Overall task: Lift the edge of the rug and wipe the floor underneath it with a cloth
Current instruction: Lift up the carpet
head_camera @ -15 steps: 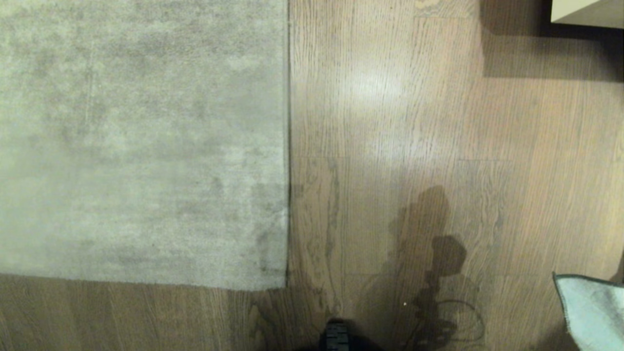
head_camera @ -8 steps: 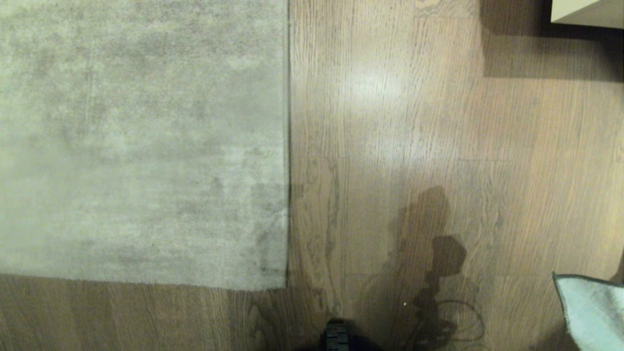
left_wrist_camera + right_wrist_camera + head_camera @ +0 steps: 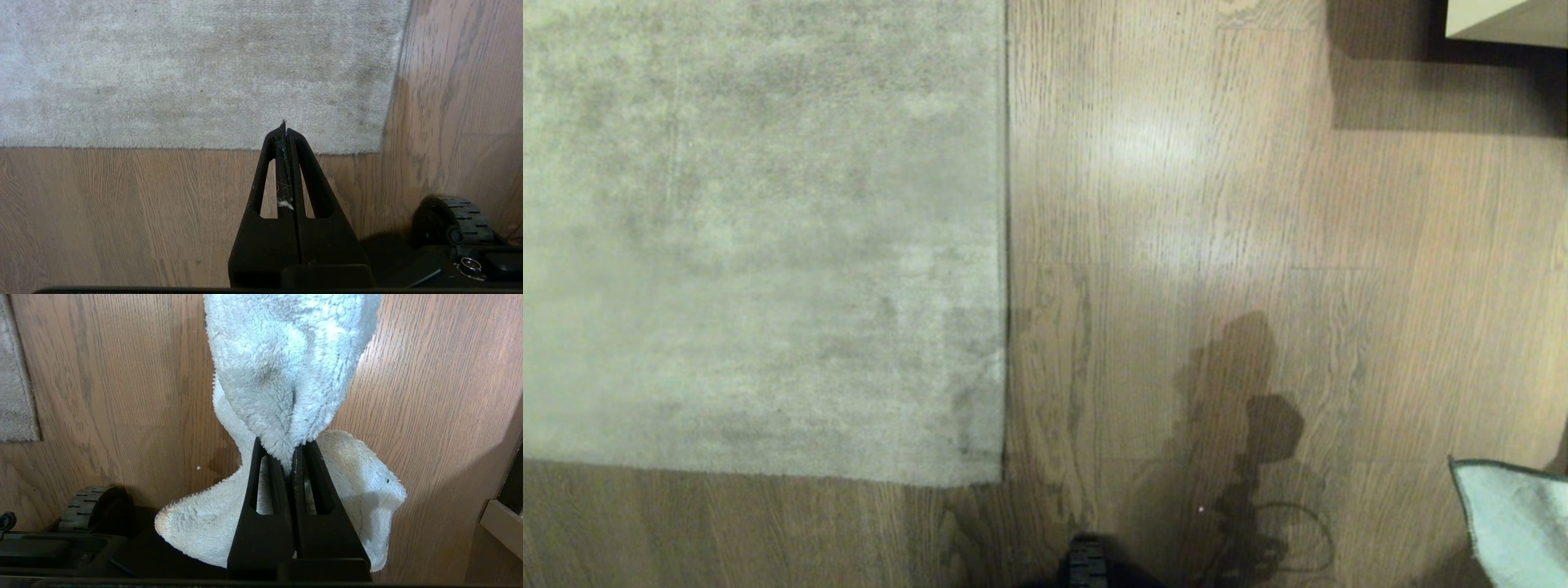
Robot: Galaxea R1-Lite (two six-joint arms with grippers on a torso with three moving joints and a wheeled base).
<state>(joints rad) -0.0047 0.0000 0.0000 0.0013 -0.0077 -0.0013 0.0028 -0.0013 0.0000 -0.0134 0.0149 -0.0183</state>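
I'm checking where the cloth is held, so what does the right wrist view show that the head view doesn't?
Only the right wrist view shows the right claw shut on the cloth, which hangs in folds above the floor. Only the head view shows the rug edge running its full length to the corner, lying flat, and a pale furniture corner. Both show the wood floor, some rug, and part of the cloth.

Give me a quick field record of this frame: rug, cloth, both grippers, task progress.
rug edge: flat on the floor, corner near the robot, not lifted
cloth: pale blue, pinched in right gripper, hanging free
left gripper: shut, empty, above the rug's near border
wheel: on bare floor beside rug corner
progress: no lift or wipe yet
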